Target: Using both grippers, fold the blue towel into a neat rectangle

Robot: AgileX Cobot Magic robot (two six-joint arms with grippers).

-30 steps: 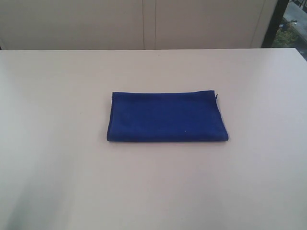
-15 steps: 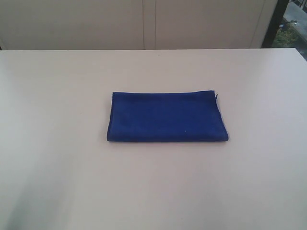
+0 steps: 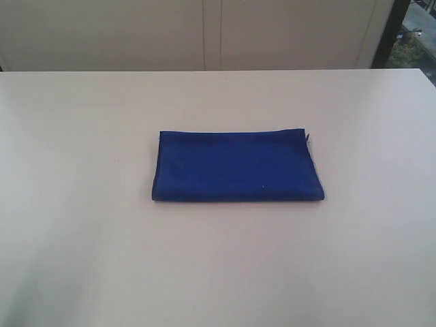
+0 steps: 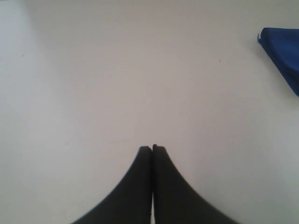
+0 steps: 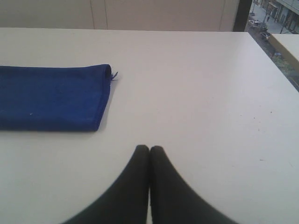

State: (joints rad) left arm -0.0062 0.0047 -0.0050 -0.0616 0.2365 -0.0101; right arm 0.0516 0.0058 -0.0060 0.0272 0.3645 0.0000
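The blue towel (image 3: pixel 237 166) lies folded as a flat rectangle in the middle of the white table (image 3: pixel 82 204), with a tiny loose thread at its far right corner. Neither arm shows in the exterior view. My left gripper (image 4: pixel 152 148) is shut with nothing in it, over bare table; only a corner of the towel (image 4: pixel 284 51) shows at that view's edge. My right gripper (image 5: pixel 150 148) is also shut and empty, apart from the towel (image 5: pixel 51 97), whose short end with the thread faces it.
A pale wall (image 3: pixel 204 34) runs behind the table's far edge. A dark window frame (image 3: pixel 392 30) stands at the back right, with the street outside. The table's right edge (image 5: pixel 271 51) shows in the right wrist view.
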